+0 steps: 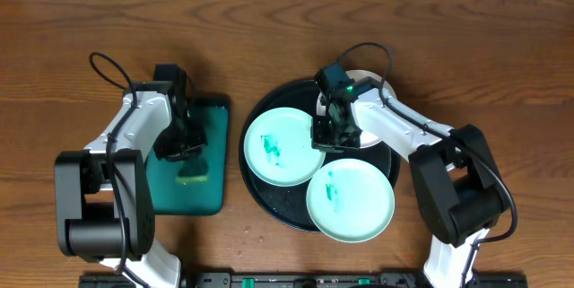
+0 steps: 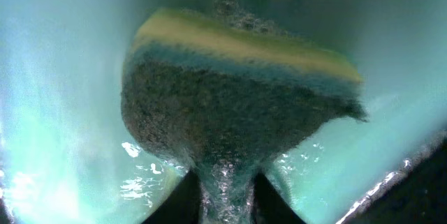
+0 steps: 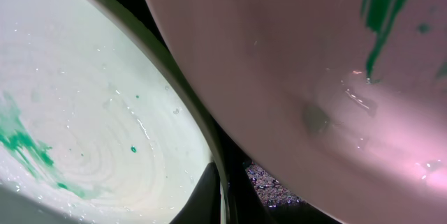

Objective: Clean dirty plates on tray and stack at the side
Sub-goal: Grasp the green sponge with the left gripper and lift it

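one black tray (image 1: 276, 204) at mid-table holds three plates (image 1: 285, 146), two smeared green. left of it lies the smaller teal tray (image 1: 170, 198); over it the left gripper (image 1: 186, 153) pinches a sponge (image 1: 193, 176) tight. the right gripper (image 1: 330, 134) sits at one plate's rim, its jaws shut.

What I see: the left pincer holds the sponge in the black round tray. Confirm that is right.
Not right. The left pincer holds the sponge in the teal-green rectangular tray, not the black round tray. The overhead view shows it.
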Controlling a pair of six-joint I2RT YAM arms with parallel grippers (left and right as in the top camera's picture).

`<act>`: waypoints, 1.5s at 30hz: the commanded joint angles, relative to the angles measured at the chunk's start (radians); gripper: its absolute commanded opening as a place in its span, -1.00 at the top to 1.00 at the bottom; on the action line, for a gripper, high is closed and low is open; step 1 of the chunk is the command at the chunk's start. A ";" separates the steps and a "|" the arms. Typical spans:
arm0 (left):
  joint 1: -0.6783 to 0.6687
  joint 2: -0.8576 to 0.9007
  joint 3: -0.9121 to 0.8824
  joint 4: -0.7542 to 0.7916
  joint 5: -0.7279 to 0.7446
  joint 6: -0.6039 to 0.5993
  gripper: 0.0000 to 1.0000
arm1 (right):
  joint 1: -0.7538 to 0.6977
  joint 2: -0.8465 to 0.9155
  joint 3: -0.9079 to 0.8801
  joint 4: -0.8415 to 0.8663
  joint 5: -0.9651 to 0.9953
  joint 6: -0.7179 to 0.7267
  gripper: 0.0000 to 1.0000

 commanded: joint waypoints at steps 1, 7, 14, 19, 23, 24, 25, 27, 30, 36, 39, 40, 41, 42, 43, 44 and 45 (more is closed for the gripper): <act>0.002 0.029 -0.006 0.012 0.022 0.018 0.86 | 0.011 0.060 -0.053 -0.010 0.032 -0.010 0.97; 0.002 0.016 -0.006 0.008 0.021 0.022 0.86 | 0.011 0.060 -0.054 -0.015 0.032 -0.010 0.97; 0.001 -0.193 -0.006 -0.022 0.021 0.021 0.86 | 0.011 0.060 -0.054 -0.020 0.032 -0.018 0.98; 0.001 -0.418 -0.006 -0.034 0.020 0.044 0.86 | 0.011 0.060 -0.054 -0.016 0.032 -0.018 0.97; 0.001 -0.586 -0.006 -0.034 -0.065 0.047 0.86 | 0.011 0.060 -0.054 -0.012 0.032 -0.018 0.97; 0.001 -0.615 -0.006 -0.034 -0.084 0.047 0.86 | 0.011 0.060 -0.054 -0.011 0.032 -0.018 0.98; 0.001 -0.647 -0.006 -0.033 -0.102 0.047 0.86 | 0.011 0.060 -0.054 -0.010 0.032 -0.018 0.97; 0.001 -0.706 -0.006 -0.029 -0.130 0.047 0.85 | 0.011 0.060 -0.054 -0.010 0.032 -0.018 0.98; 0.001 -0.778 -0.006 -0.009 -0.174 0.051 0.86 | 0.011 0.060 -0.054 -0.010 0.032 -0.018 0.97; 0.001 -0.846 -0.006 0.034 -0.182 0.071 0.86 | 0.011 0.060 -0.054 -0.011 0.032 -0.018 0.97; 0.001 -0.847 -0.006 0.033 -0.188 0.074 0.86 | 0.011 0.060 -0.054 -0.014 0.032 -0.018 0.97; 0.001 -0.847 -0.006 0.033 -0.190 0.074 0.86 | 0.011 0.060 -0.054 -0.014 0.032 -0.018 0.97; 0.001 -0.847 -0.006 0.033 -0.189 0.074 0.86 | 0.011 0.060 -0.054 -0.014 0.032 -0.018 0.97; 0.001 -0.847 -0.006 0.034 -0.190 0.074 0.86 | 0.011 0.060 -0.054 -0.014 0.032 -0.018 0.98; 0.001 -0.847 -0.006 0.034 -0.190 0.074 0.86 | 0.011 0.060 -0.054 -0.014 0.032 -0.017 0.97; 0.001 -0.847 -0.006 0.034 -0.190 0.074 0.86 | 0.011 0.060 -0.054 -0.014 0.032 -0.018 0.97; 0.001 -0.846 -0.006 0.035 -0.190 0.074 0.86 | 0.011 0.060 -0.054 -0.014 0.032 -0.018 0.97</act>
